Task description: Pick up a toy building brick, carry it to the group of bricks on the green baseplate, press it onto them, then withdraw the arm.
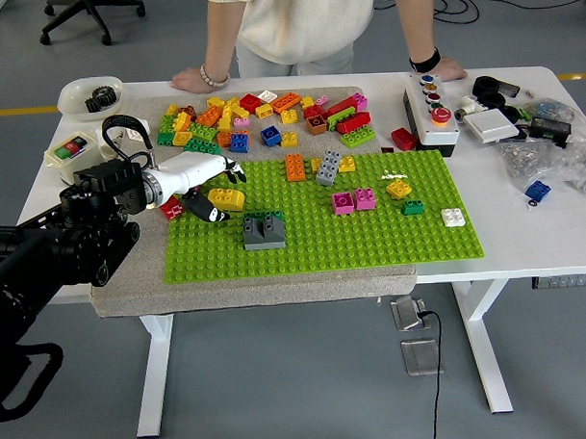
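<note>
My left hand is white with black fingertips and reaches in from the left to the left edge of the green baseplate. Its fingers curl over a yellow brick, with the thumb below it, and the brick rests low on the plate. Further in on the plate are a grey brick, an orange brick, a grey stack, pink bricks, and small yellow, green and white ones. My right arm is out of sight.
A heap of loose bricks lies behind the plate on the grey mat. A red brick sits just left of the plate. A person leans both hands on the far edge. A button box and clutter stand at the right.
</note>
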Robot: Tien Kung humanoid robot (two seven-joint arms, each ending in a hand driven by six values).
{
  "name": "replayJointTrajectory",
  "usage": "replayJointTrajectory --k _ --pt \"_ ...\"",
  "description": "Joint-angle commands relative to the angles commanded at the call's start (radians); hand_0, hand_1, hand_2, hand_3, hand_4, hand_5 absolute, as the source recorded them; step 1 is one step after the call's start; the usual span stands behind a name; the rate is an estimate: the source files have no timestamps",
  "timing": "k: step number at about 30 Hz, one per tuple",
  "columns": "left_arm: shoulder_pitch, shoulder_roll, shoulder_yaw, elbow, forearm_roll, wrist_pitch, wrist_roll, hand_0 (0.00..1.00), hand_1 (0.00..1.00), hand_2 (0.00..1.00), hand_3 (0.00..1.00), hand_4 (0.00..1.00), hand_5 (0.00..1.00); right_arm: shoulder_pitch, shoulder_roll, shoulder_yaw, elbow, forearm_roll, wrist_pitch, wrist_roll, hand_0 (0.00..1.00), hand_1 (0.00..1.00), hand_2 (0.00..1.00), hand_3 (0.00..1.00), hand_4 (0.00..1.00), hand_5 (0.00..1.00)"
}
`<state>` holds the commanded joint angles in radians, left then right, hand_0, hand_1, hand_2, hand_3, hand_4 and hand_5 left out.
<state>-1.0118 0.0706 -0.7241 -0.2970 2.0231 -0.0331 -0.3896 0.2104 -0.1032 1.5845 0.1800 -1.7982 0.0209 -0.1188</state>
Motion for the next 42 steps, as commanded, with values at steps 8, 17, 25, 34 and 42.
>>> replayJointTrajectory --k 8,17,25,34,42 --pt "-0.017 -0.002 0.048 0.019 -0.025 0.010 0.010 0.894 0.836 0.747 0.727 0.811 0.172 0.002 -0.001 -0.004 0.000 0.001 0.000 0.000 0.739 0.635 0.674 0.608 0.817 0.527" --pt "-0.024 -0.011 0.116 0.043 -0.073 0.027 0.009 0.890 0.828 0.708 0.667 0.762 0.159 0.004 -0.001 -0.008 0.000 0.004 0.001 0.001 0.739 0.634 0.674 0.607 0.818 0.527" --pt "-0.024 -0.012 0.140 0.055 -0.101 0.040 0.009 0.888 0.826 0.704 0.667 0.758 0.160 0.009 -0.001 -0.013 0.000 0.002 0.002 0.002 0.739 0.634 0.675 0.608 0.818 0.527" --pt "-0.024 -0.013 0.177 0.070 -0.137 0.050 0.008 0.885 0.820 0.684 0.650 0.733 0.150 0.010 -0.001 -0.014 0.000 -0.002 0.004 0.002 0.739 0.635 0.675 0.608 0.818 0.529" --pt "-0.023 -0.017 0.197 0.079 -0.176 0.063 0.003 0.828 0.790 0.641 0.615 0.661 0.123 0.010 -0.002 -0.014 0.000 -0.004 0.004 0.002 0.739 0.635 0.675 0.609 0.818 0.527"
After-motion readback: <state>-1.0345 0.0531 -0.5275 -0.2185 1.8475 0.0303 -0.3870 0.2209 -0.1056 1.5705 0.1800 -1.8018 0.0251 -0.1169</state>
